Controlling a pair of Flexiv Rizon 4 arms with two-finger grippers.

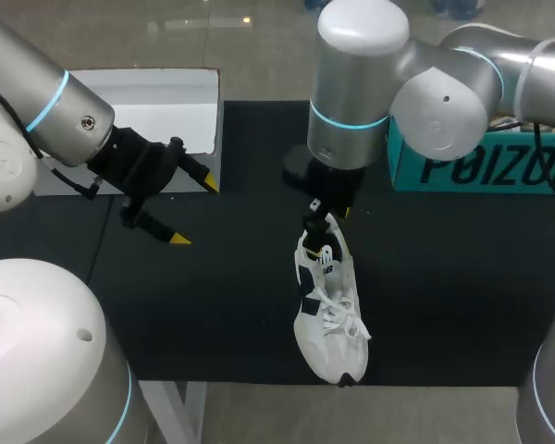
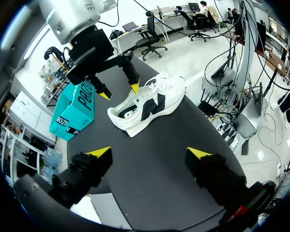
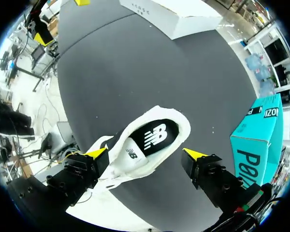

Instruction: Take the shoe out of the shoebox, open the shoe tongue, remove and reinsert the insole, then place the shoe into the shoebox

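The white shoe [image 1: 328, 314] lies on its sole on the black desk [image 1: 240, 305]. The right pincer [image 3: 145, 154] hangs wide over its opening; the left pincer [image 2: 149, 152], also wide, stands well apart. Light and soft, the shoe probably grips best at the firmer heel collar.

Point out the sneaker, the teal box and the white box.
white lace-up sneaker [image 1: 336, 313]: head view, on its laces.
teal cardboard box [image 2: 75, 113]: left wrist view, on its printed side.
white cardboard box [image 3: 183, 19]: right wrist view, on its flat face.
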